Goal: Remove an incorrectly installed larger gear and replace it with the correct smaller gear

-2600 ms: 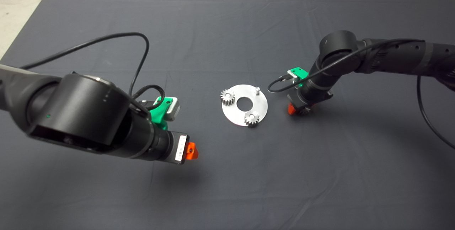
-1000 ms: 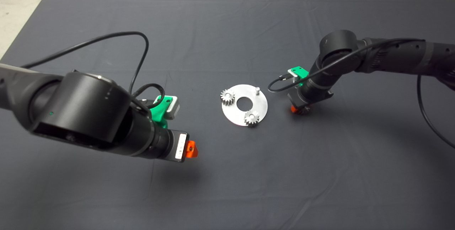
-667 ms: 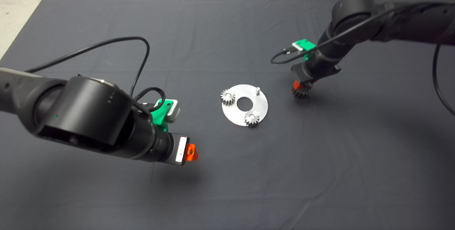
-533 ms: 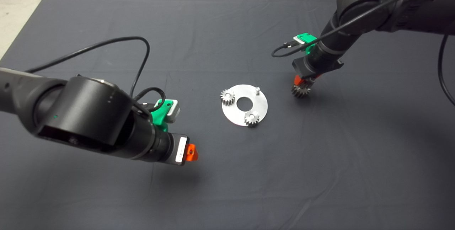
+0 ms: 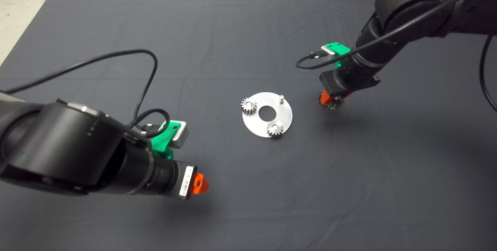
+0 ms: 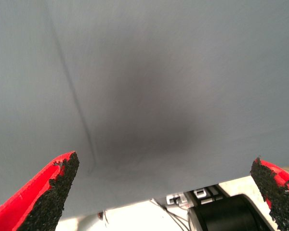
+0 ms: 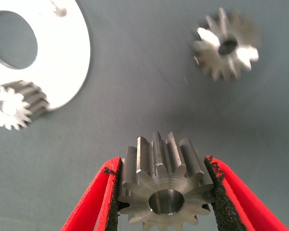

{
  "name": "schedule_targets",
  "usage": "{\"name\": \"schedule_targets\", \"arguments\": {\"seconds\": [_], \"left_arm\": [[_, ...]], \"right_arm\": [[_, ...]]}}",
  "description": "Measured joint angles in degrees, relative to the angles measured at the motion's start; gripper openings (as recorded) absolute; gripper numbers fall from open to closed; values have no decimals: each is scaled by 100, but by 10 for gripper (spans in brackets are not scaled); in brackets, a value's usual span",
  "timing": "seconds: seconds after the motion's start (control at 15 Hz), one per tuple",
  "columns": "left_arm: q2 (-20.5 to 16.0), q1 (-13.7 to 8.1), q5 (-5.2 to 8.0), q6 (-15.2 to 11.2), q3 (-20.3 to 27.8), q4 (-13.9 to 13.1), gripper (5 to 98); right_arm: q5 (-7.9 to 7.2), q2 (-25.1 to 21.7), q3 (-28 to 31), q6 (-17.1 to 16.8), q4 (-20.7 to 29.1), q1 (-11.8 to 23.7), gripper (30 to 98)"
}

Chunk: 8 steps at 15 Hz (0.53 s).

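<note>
Right gripper point(image 7: 162, 164) clamps smaller gear point(image 7: 161, 187) between both pads, lifted off mat point(image 7: 135, 96). Larger gear point(image 7: 225, 45) lies flat on mat beyond fingertips, well apart. Plate point(image 7: 62, 53) lies beyond the fingertips, to one side, one pin point(image 5: 281, 97) bare. Left gripper point(image 6: 164, 163) has fingers spread wide, only mat between them.
</note>
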Motion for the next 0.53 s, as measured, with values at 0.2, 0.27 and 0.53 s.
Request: {"name": "schedule_targets", "arguments": {"seconds": [0.2, 0.27, 0.53], "left_arm": [[-52, 73, -6, 37, 0, -17, 921], [-52, 70, -6, 37, 0, -22, 921], [-156, 73, -15, 37, 0, -17, 921]], "right_arm": [[-22, -44, -5, 127, 345, -17, 423], [-19, -43, -16, 146, 466, -50, 423], [-19, 28, -336, 162, 605, -210, 423]]}}
